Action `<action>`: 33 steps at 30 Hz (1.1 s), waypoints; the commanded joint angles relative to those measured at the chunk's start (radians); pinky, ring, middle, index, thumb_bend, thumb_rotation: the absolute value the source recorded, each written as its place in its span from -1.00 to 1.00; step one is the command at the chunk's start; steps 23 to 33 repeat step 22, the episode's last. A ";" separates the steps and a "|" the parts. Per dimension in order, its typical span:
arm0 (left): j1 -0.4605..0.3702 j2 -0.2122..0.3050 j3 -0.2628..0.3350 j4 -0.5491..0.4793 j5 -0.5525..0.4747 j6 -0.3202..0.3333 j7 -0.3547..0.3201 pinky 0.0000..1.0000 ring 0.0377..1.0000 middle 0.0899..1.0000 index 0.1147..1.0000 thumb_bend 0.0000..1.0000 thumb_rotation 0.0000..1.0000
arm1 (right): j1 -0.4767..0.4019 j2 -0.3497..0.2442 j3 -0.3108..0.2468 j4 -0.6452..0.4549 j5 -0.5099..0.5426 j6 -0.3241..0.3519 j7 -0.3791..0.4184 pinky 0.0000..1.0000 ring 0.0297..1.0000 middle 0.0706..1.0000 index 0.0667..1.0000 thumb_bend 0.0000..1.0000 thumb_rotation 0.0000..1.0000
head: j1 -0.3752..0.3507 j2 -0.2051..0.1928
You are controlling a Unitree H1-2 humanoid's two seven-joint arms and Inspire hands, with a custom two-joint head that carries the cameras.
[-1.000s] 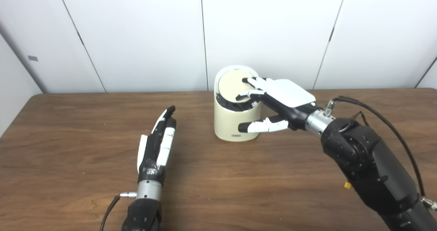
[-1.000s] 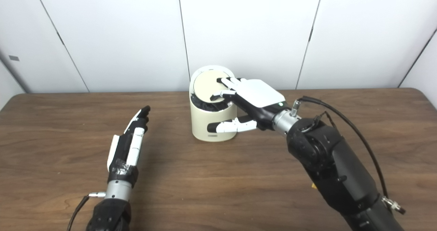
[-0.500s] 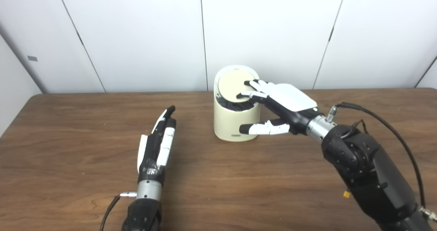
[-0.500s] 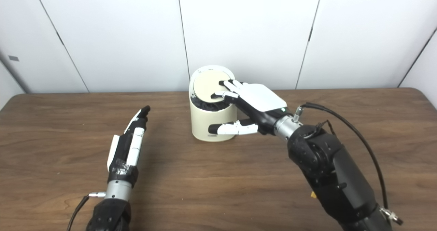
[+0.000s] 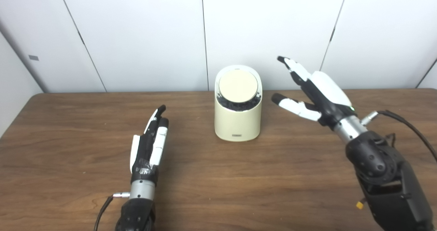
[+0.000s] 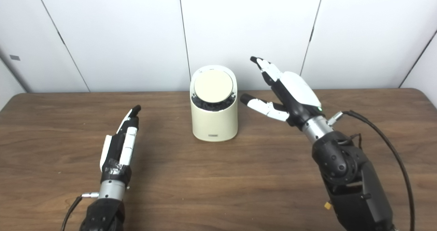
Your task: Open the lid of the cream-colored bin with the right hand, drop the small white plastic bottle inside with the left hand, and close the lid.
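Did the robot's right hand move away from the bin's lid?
Yes. The right hand has lifted off the lid and swung to the right of the cream-colored bin, which stayed put.

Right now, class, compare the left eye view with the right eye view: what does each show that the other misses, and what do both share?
Only the left eye view shows a longer stretch of the table's left edge. There the table's right end runs out of the picture.

Only the right eye view shows the table's rounded far right corner.

Both show the cream bin with its round lid on top, the left hand open above the table and the right hand raised open, beside the bin and clear of it. Neither shows a bottle.
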 commanded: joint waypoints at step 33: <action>0.062 0.029 0.024 -0.063 -0.193 0.018 -0.096 0.93 0.97 1.00 0.97 0.04 0.76 | 0.238 0.226 -0.210 -0.079 0.514 0.222 -0.114 0.86 0.93 0.90 0.85 0.13 0.96 | -0.011 0.024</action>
